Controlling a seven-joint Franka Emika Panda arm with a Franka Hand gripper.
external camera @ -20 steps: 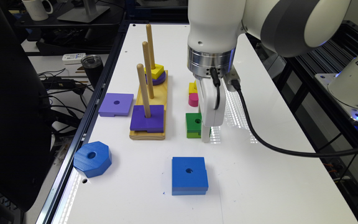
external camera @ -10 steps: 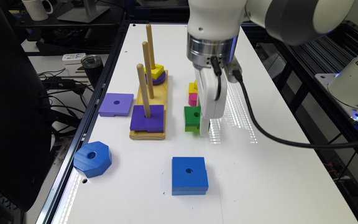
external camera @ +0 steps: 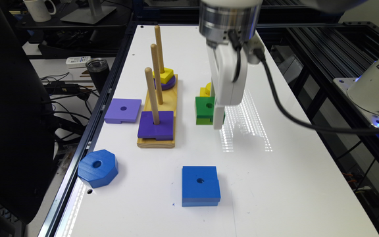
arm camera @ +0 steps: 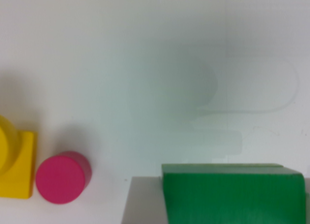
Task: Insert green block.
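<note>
The green block (external camera: 205, 109), dark green over lime green with a centre hole, hangs above the white table and also shows close up in the wrist view (arm camera: 232, 195). My gripper (external camera: 214, 120) is shut on it, and a grey finger (arm camera: 143, 202) lies along one of its sides. To the exterior view's left stands the wooden peg board (external camera: 156, 142) with three upright pegs. The near peg carries a purple square (external camera: 156, 129). A yellow block on a purple disc (external camera: 165, 79) sits on the far peg. The middle peg (external camera: 156, 72) is bare.
A yellow block (arm camera: 17, 163) and a pink cylinder (arm camera: 62, 178) lie on the table behind the gripper. A blue square (external camera: 200, 186), a blue octagon (external camera: 98, 168) and a light purple square (external camera: 123, 110) lie loose. The table edge (external camera: 87, 144) runs along the exterior view's left.
The gripper has risen with the green block, which has left the table and now hangs higher. Everything else stays put.
</note>
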